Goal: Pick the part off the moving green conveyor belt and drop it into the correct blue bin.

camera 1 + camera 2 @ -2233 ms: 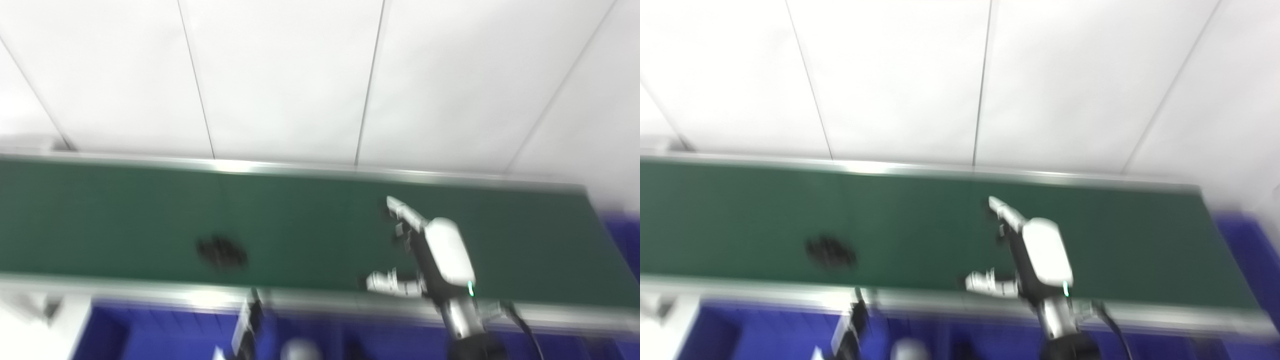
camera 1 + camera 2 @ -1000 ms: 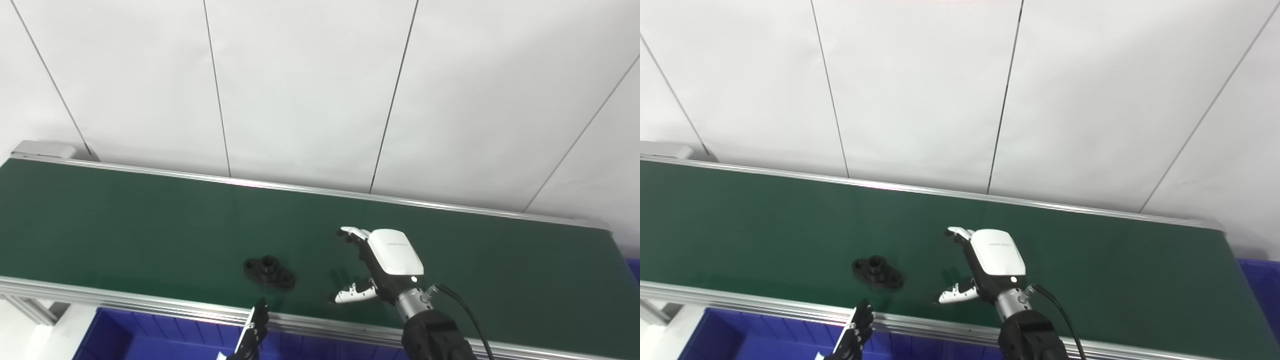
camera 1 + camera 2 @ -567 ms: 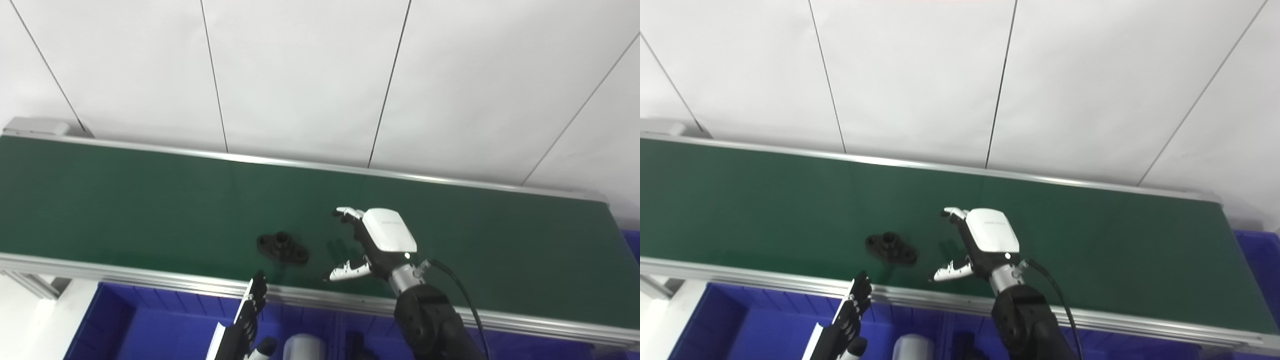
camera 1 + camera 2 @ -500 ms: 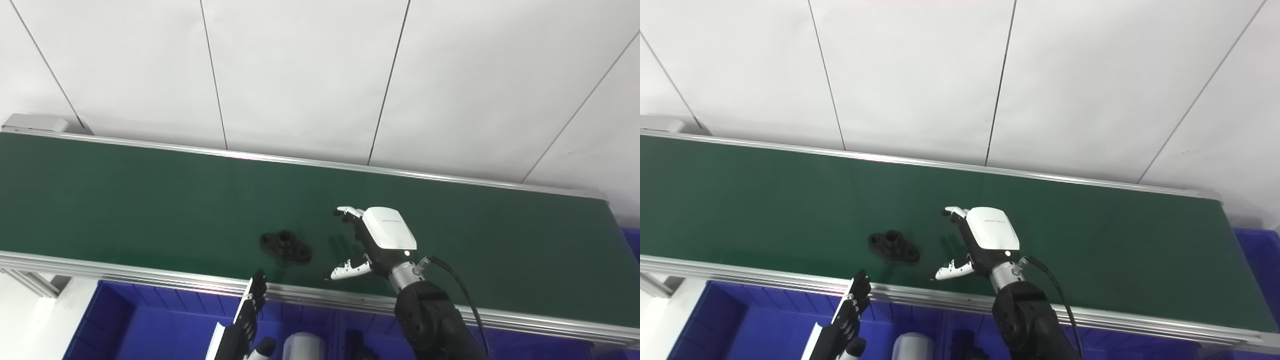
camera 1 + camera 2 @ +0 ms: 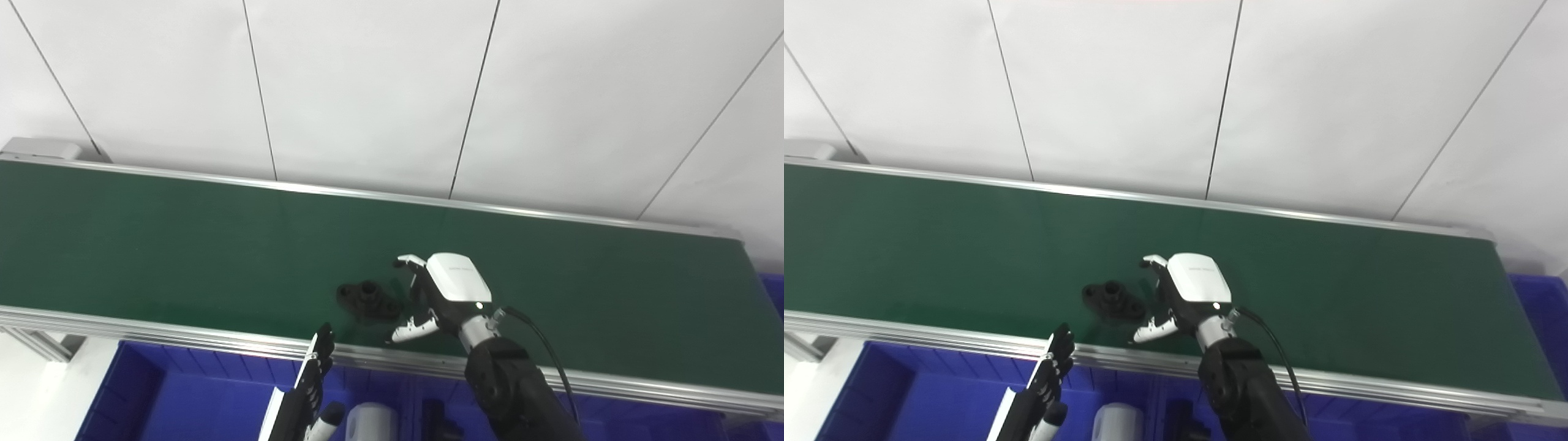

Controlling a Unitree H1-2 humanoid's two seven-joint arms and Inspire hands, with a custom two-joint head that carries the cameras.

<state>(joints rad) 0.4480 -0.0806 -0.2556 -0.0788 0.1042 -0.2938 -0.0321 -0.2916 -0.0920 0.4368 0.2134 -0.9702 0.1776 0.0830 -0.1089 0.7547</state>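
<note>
1. The right hand [image 5: 444, 293] is held low over the green conveyor belt [image 5: 153, 245], fingers and thumb spread apart, nothing held. White back of the hand faces up.
2. The black part [image 5: 368, 300], a flat flanged piece with a raised hub, lies on the belt just beside the open side of the right hand, between the fingers [image 5: 409, 263] on the far side and the thumb [image 5: 409, 331] on the near side. Contact cannot be told; it looks apart by a sliver.
3. The left hand [image 5: 1048, 367] is seen edge-on at the belt's near rail, well below and to the near side of the right hand. Fingers are straight and nothing is held, so it is read as open.
4. Blue bin [image 5: 184, 398] is seen under the near rail, below both hands; a second blue bin [image 5: 1540, 318] sits past the belt's end, far off to the right hand's outer side.
5. Step in hand, as judged: closing on the part. Not yet grasped.
6. To be done well: the hand should be kept low and the part let into the span, then fingers and thumb closed across the hub, not the thin flange ends.
7. Closure should be timed to the belt; too late and the part is pushed or tipped.
8. Lift should be straight up before any swing to a bin. Which bin is correct cannot be told.
</note>
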